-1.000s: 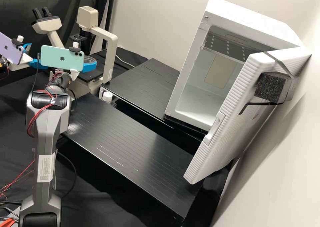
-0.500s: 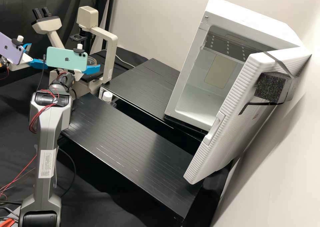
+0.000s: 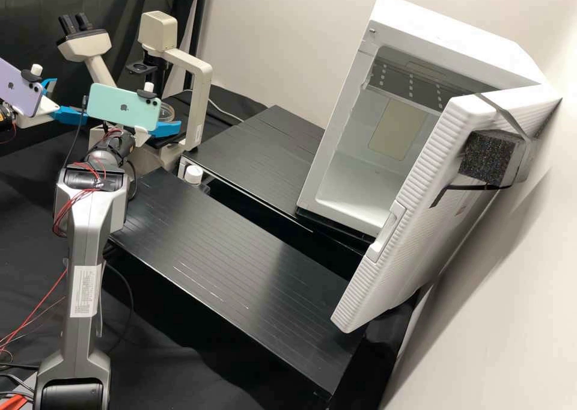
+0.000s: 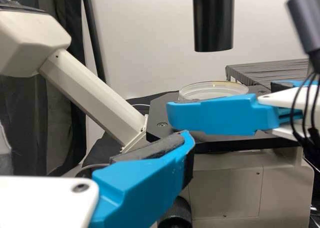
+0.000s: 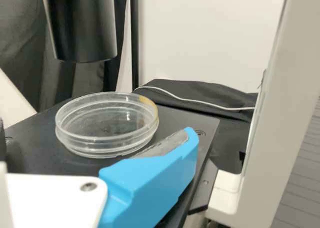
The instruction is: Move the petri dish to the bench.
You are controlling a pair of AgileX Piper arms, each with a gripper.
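Slightly rightward across the upper left of the frame, the right gripper (image 3: 167, 127) has shifted; its fingers are spread apart. The petri dish (image 5: 107, 125) sits on the dark microscope stage (image 5: 35, 160). At the upper-left edge, the left gripper (image 3: 70, 100) is open and empty.

Right end effector (image 3: 167, 126) farther right

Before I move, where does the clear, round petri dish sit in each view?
High view: upper left, the dish just right of the mint-green phone.
Left wrist view: the dish, partly behind a blue finger.
Right wrist view: the dish, just beyond a blue finger.
Shared landmark: the flat black microscope stage under it.
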